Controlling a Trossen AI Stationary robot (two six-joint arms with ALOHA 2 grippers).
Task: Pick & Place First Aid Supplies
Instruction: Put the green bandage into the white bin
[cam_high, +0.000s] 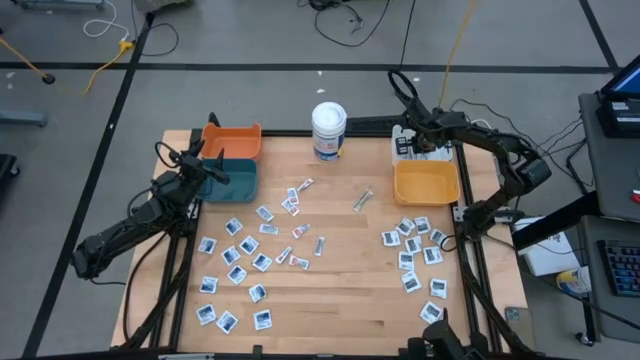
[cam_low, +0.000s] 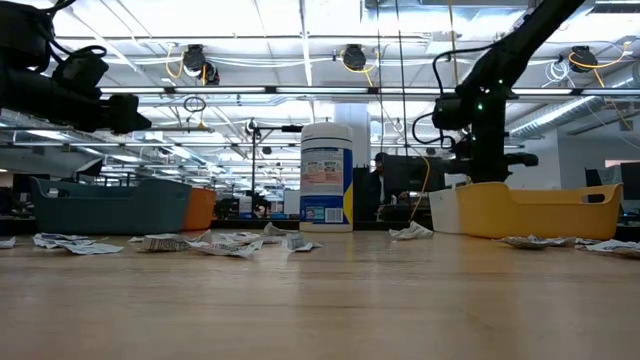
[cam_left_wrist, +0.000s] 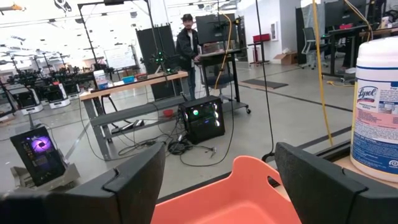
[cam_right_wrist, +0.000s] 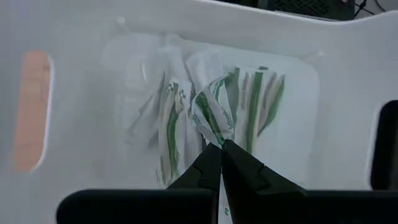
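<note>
Many small flat first aid packets lie flat on the wooden table, in a left cluster and a right cluster. My right gripper hangs over the white bin at the far right, pointing steeply down and shut on a crumpled white-and-green wrapped strip. More such strips lie on the bin's floor. My left gripper waits open and level above the orange bin at the far left, with nothing between its fingers. My right gripper pinches the white-and-green strip between its two fingertips, at the strip's lower end. The fingers come from above, slanting down into the white bin. The strip's crumpled free part sticks out past the fingertips, above the strips on the bin's floor.
A tall white tub with a blue label stands at the far middle. A yellow bin sits just nearer than the white bin, and a teal bin just nearer than the orange one. A person stands in the room beyond the table.
</note>
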